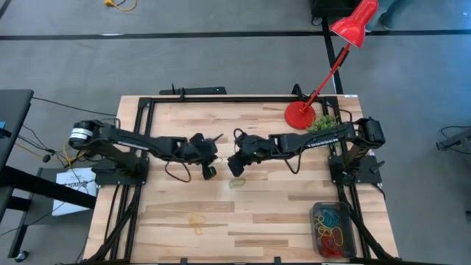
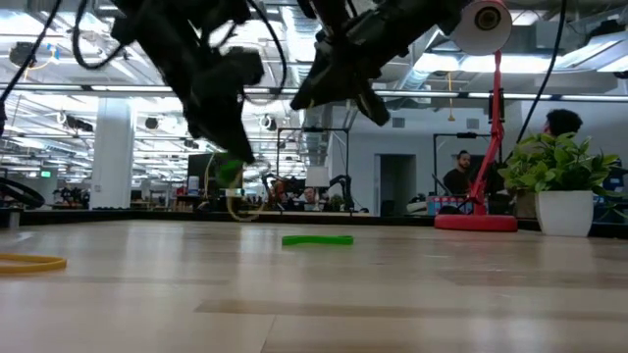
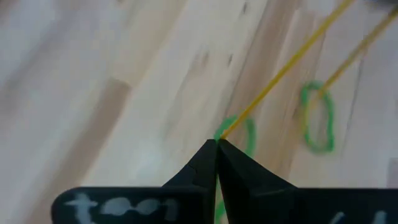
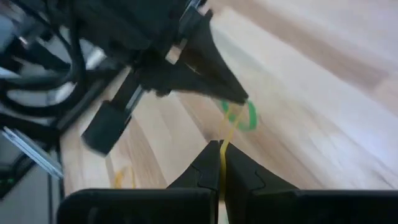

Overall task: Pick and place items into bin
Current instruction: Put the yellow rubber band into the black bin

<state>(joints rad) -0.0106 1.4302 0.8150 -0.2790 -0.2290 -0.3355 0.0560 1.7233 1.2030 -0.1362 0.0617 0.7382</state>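
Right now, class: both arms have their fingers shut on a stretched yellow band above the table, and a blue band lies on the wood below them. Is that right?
Not quite. The band lying on the wood is green, not blue, as the low view shows. The rest holds: the left gripper and right gripper both pinch the stretched yellow band.

text: none legible | left wrist view: white marks on gripper (image 3: 216,152) unreadable

Wooden slat table (image 1: 257,213) with black metal frame (image 1: 143,118) along its edges. Red desk lamp (image 1: 353,22), round base (image 1: 299,115) on the table's far right corner, stem leaning out over the floor. Small potted plant (image 2: 564,186) in a white pot just beside the base. Grey floor (image 1: 221,66) around. Two people (image 2: 461,176) in the office background, low view.
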